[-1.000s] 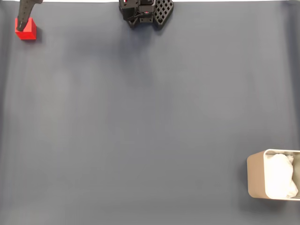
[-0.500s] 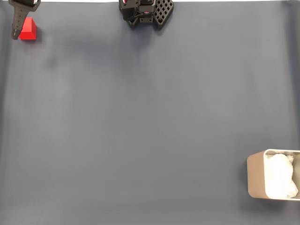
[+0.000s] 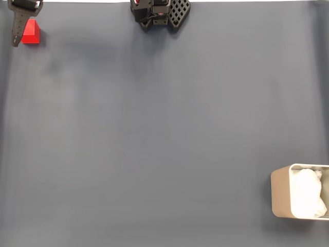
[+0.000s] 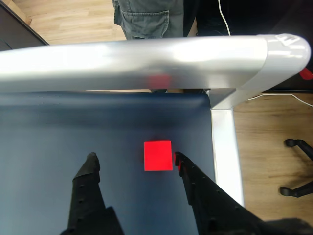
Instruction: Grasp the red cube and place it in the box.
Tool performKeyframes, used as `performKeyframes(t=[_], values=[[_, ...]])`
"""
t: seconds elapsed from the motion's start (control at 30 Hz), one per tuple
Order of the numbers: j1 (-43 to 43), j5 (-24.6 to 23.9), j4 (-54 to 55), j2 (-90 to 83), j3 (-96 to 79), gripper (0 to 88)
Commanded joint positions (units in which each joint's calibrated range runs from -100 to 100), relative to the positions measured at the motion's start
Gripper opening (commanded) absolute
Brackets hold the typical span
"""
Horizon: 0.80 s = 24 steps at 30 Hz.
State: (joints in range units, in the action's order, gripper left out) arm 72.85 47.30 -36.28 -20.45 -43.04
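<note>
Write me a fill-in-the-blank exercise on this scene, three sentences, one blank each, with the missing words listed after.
1. In the wrist view the pincer stands ____, the red cube lying on the mat between its fingers.
2. In the fixed view the box sits at the bottom ____ corner.
3. The padding inside the box is ____ in colour.

Missing words: open; right; white
</note>
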Motion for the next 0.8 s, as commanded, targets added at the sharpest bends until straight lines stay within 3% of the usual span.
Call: performKeyframes(t=[0.0, 0.77], values=[[1.1, 0.3, 1.4, 0.2, 0.2, 35.8], [2.3, 1.6, 7.5, 0.6, -7.4, 36.2]])
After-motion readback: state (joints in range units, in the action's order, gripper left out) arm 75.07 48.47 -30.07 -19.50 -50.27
